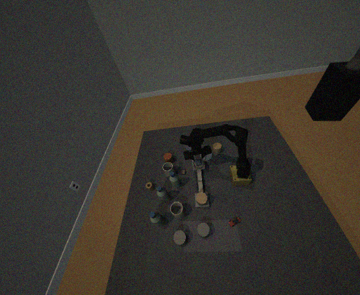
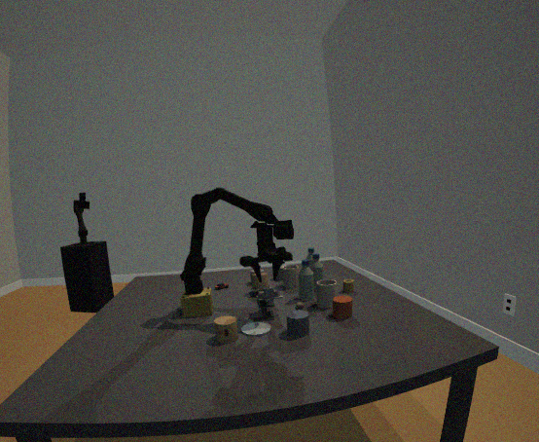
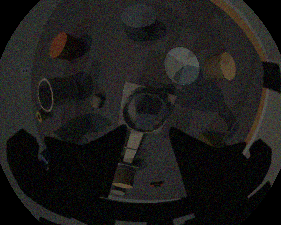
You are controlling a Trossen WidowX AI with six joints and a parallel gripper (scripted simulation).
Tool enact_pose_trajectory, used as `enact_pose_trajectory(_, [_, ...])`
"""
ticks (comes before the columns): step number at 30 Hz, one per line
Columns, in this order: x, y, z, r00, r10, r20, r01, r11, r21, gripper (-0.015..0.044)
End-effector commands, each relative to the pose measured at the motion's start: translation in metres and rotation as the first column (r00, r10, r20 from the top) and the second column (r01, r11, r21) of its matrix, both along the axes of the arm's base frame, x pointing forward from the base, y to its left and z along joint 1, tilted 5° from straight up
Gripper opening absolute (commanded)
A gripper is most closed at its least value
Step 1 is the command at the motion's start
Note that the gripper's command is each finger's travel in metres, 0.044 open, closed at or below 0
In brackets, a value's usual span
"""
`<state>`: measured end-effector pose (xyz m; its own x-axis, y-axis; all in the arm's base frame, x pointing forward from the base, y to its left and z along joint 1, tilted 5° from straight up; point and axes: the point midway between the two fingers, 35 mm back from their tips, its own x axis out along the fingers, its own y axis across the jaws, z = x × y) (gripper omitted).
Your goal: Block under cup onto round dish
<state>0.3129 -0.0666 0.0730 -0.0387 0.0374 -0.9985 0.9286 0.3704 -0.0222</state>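
Block: cannot be seen; cannot tell which end it is at.
Balance [image 1: 200,182] [image 3: 133,144]: on the table [image 1: 270,227] [image 2: 170,370], a round-topped thing at each end.
Far-end cup [image 1: 201,198] [image 3: 124,177]: upright on its square plate, tan top.
Near-end cup [image 1: 198,162] [image 3: 146,110]: upright on the balance, below the claw; too dark to make out what is inside or under it.
Claw [image 1: 196,156] [image 2: 268,279] [image 3: 148,129]: open, pointing down over the near end, fingers apart, nothing gripped. Contact with the near-end cup: cannot tell.
Dish [image 1: 208,156] [image 2: 256,328] [image 3: 182,65]: pale, round, flat on the table near the balance's near end; no cup sits on it.
Tan cup [image 1: 217,148] [image 2: 226,329] [image 3: 222,66]: just beside the dish.
Blue-gray cup [image 2: 298,323] [image 3: 139,15]: on the dish's other side.
Small tan piece [image 1: 183,171] [image 3: 96,101]: on the table between the balance and the white-rimmed mug; identity unclear.
White-rimmed mug [image 1: 167,172] [image 2: 326,294] [image 3: 45,95]: upright near the orange cup [image 1: 167,156] [image 2: 342,308] [image 3: 65,46].
Bottle [image 1: 174,180] [image 2: 306,284]: blue-capped, upright near that mug; two others stand farther along.
Toy car [image 1: 234,221] [image 2: 222,286] [image 3: 157,183]: red, by a corner of the pale mat [image 1: 225,240].
Arm base [image 1: 242,182] [image 2: 197,304]: yellow, well apart from the dish.
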Motion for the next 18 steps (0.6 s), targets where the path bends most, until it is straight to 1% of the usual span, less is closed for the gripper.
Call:
enact_pose_trajectory(1, [0.001,0.003,0.001,0.999,-0.051,-0.002,0.051,0.999,0.002,0.026])
enact_pose_trajectory(5, [0.001,0.003,0.0,0.999,-0.051,-0.002,0.051,0.999,0.002,0.026])
enact_pose_trajectory(8, [0.0,0.004,-0.013,0.999,-0.051,-0.002,0.051,0.999,0.002,0.026])
enact_pose_trajectory(18, [0.0,0.004,-0.023,0.999,-0.051,-0.002,0.051,0.999,0.002,0.026])
